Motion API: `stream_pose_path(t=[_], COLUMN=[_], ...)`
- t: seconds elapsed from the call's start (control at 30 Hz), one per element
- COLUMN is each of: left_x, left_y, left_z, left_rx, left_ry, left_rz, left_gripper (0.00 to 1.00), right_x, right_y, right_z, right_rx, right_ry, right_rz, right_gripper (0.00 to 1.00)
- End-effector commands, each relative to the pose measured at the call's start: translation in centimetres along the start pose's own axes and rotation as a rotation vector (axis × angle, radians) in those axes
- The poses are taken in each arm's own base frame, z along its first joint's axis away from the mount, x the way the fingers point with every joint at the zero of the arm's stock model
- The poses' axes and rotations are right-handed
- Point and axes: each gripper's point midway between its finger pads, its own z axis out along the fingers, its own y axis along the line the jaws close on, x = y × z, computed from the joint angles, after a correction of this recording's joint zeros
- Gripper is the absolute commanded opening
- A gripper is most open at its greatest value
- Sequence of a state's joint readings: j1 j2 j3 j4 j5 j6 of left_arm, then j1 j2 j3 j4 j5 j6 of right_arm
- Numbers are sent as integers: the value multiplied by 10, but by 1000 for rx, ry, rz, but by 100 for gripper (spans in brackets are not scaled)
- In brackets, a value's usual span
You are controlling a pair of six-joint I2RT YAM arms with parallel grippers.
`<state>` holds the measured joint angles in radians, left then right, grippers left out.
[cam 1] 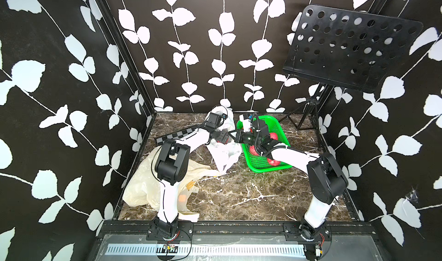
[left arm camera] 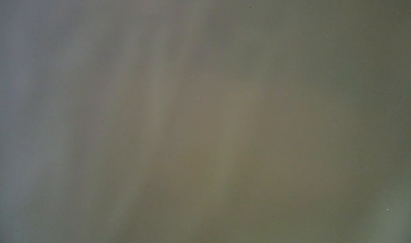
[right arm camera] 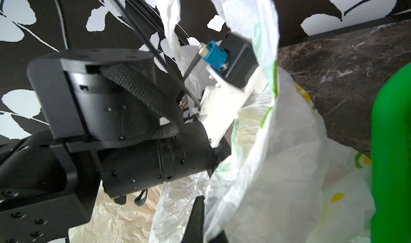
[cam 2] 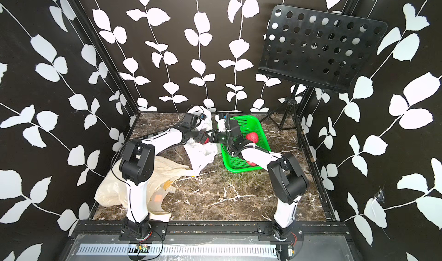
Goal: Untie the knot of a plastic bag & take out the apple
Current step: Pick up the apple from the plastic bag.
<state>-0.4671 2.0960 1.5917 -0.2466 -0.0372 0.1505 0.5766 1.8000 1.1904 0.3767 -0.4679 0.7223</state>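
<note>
R fingers (right arm camera: 198,217) pinch thin white plastic bag (cam 1: 224,154); L fingers (cam 1: 224,138) sunk in it, state can't tell. Green mesh plastic basket (cam 1: 260,163) just beside R fingers.

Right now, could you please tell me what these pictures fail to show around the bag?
- Left wrist view: wholly blurred; nothing readable.
- Left gripper, both top views: jaws masked by the white bag and the right gripper.
- Red patch between the grippers: too small to call an apple.
</note>
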Motion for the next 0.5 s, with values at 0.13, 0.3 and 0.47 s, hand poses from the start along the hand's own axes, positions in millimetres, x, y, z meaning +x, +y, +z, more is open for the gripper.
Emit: stream_pose_path(t=[0.13,0.3,0.47], left_x=[10,24,14], left_y=[-11,-11,-18], left_z=[18,27,16], left_rx=[-1,-4,44], left_ry=[102,170,124], left_rz=[43,47,30], left_gripper=[99,95,82], right_x=[-8,-11,-13], right_y=[-2,-7,-13], right_z=[-2,-5,-6], right_rx=[-23,-8,4], right_ry=[-18,-25,-30], right_rz=[15,13,17], right_gripper=[0,0,0])
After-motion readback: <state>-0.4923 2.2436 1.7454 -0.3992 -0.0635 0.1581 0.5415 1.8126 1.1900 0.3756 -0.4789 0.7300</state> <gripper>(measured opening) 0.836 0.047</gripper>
